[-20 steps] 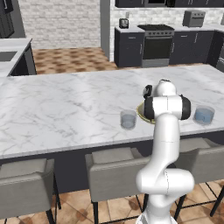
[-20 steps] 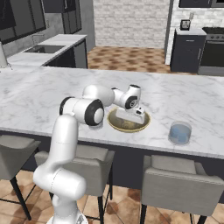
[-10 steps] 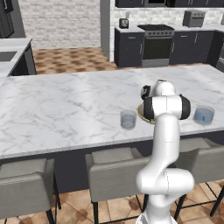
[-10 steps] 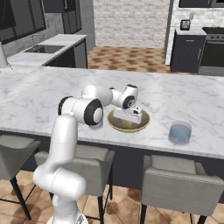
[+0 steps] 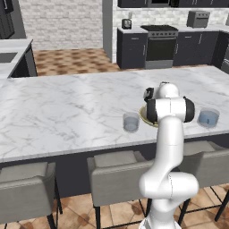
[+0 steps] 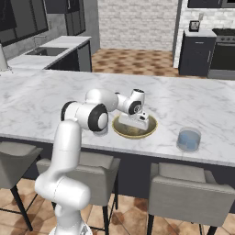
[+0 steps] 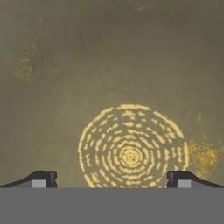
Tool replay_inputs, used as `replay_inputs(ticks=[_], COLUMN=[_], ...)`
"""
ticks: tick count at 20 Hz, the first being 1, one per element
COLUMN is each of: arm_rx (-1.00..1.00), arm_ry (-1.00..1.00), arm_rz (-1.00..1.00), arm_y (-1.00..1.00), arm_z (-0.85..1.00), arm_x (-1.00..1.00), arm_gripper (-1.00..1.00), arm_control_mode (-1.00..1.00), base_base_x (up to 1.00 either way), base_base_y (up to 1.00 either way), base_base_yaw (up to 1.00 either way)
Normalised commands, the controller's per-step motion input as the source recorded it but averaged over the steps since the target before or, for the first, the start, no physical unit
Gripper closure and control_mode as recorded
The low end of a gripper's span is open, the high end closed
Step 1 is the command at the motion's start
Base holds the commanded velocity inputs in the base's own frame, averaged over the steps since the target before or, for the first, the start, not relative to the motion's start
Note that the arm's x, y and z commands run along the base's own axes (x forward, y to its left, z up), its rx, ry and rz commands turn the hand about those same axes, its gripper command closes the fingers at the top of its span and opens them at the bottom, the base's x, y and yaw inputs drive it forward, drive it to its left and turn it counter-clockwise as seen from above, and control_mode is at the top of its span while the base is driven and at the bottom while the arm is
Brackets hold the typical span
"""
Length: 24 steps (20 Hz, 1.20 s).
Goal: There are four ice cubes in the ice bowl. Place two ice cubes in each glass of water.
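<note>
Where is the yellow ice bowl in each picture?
Left base view: the ice bowl peeks out left of the arm's elbow, mid-right.
Right base view: centre, under the gripper.
Hand view: its olive inside covers the picture.
Shared landmark: the marble counter.

this is a home kitchen: a long white marble island surface (image 5: 67,107) with grey upholstered stools (image 5: 118,167) tucked under it, dark cabinets (image 5: 132,49) along the far wall, a steel oven range (image 5: 160,44), a sink (image 6: 48,51) in the side counter, brick backsplash (image 5: 62,22) and terracotta floor tiles (image 5: 71,60).
</note>
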Motion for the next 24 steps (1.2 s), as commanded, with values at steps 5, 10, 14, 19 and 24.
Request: replay_inputs(ticks=[5, 10, 14, 19, 24], arm_rx=[0.0, 0.0, 0.0, 0.0, 0.0], arm_ry=[0.0, 0.0, 0.0, -0.04, -0.05], arm_rz=[0.0, 0.0, 0.0, -0.01, 0.0], arm_y=[-0.06, -0.12, -0.02, 0.0, 0.0], arm_z=[-0.03, 0.0, -0.01, -0.11, -0.15], arm_x=[-0.23, -0.31, -0.23, -0.04, 0.0], arm_gripper=[-1.0, -1.0, -1.0, -1.0, -1.0], arm_control_mode=[-1.0, -1.0, -1.0, -1.0, -1.0], base_base_x=[0.0, 0.0, 0.0, 0.0, 0.0], base_base_y=[0.0, 0.0, 0.0, 0.0, 0.0], base_base_yaw=[0.0, 0.0, 0.0, 0.0, 0.0])
